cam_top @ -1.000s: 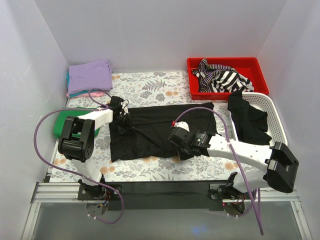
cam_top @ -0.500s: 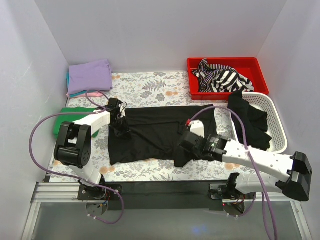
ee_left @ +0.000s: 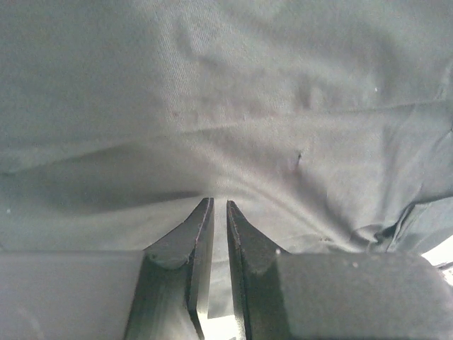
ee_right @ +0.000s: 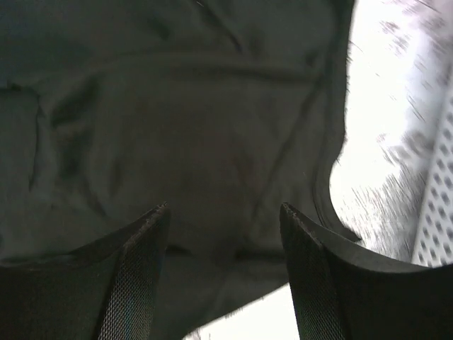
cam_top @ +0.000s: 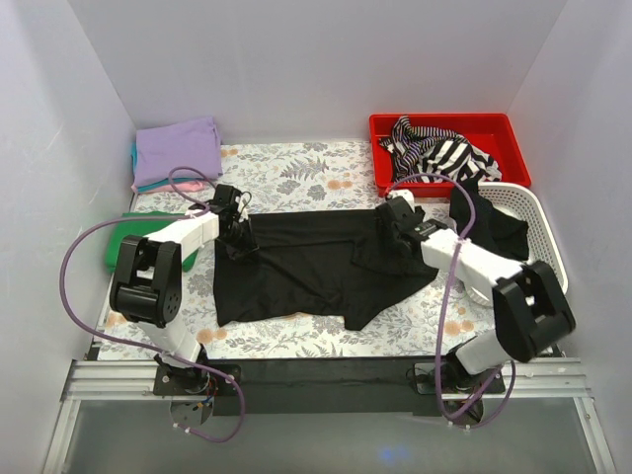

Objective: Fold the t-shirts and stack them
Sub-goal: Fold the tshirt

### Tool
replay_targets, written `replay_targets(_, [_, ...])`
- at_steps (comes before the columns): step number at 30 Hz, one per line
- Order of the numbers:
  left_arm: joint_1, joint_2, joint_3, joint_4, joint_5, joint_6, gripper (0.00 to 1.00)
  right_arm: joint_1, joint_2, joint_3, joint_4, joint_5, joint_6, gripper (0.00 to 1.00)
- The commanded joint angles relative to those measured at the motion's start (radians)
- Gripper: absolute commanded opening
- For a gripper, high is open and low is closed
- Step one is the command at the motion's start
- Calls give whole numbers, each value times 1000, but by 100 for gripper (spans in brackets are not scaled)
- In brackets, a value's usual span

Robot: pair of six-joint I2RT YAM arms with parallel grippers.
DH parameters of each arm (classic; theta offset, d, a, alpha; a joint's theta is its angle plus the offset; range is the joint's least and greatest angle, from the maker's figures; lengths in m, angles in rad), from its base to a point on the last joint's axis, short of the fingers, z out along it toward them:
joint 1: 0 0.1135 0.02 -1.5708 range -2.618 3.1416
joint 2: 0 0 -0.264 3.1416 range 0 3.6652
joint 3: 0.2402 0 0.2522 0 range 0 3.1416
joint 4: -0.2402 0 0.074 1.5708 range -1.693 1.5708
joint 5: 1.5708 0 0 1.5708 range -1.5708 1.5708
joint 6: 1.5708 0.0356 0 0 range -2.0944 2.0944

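Observation:
The black t-shirt point(cam_top: 306, 265) lies spread across the middle of the table, with a flap hanging toward the front edge. My left gripper point(cam_top: 237, 229) sits at the shirt's back-left corner. In the left wrist view its jaws point(ee_left: 218, 202) are almost together, just above the grey-looking cloth point(ee_left: 226, 106), with nothing between them. My right gripper point(cam_top: 400, 222) hovers over the shirt's back-right part. Its fingers point(ee_right: 225, 207) stand wide apart above the dark fabric point(ee_right: 177, 106), holding nothing. A folded lavender t-shirt point(cam_top: 178, 150) tops a stack at the back left, and a green one point(cam_top: 120, 245) lies at the left edge.
A red bin point(cam_top: 513, 133) at the back right holds striped clothing point(cam_top: 439, 150). A white basket point(cam_top: 541, 222) on the right has a black garment point(cam_top: 484, 232) draped over its rim. Teal and pink edges show under the lavender shirt.
My right gripper has opened, let go of the shirt's front part and swung from the front middle to the back right. The left gripper has shifted slightly toward the back.

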Motion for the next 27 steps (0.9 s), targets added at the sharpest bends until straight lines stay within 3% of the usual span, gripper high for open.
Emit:
replay_targets(1, [17, 18, 37, 25, -5, 0, 12, -43, 117, 110, 135, -110, -113, 68])
replay_targets(3, [30, 32, 47, 21, -12, 10, 12, -73, 208, 158, 130, -180, -120, 68])
replay_targets(14, [159, 167, 134, -10, -17, 69, 11, -98, 473, 294, 78, -244, -126, 67])
replay_targets(20, [207, 273, 303, -83, -83, 109, 9, -104, 521, 316, 55, -274, -128, 66])
replay_targets(27, [207, 327, 361, -79, -74, 142, 6, -103, 486, 255, 72, -241, -133, 66])
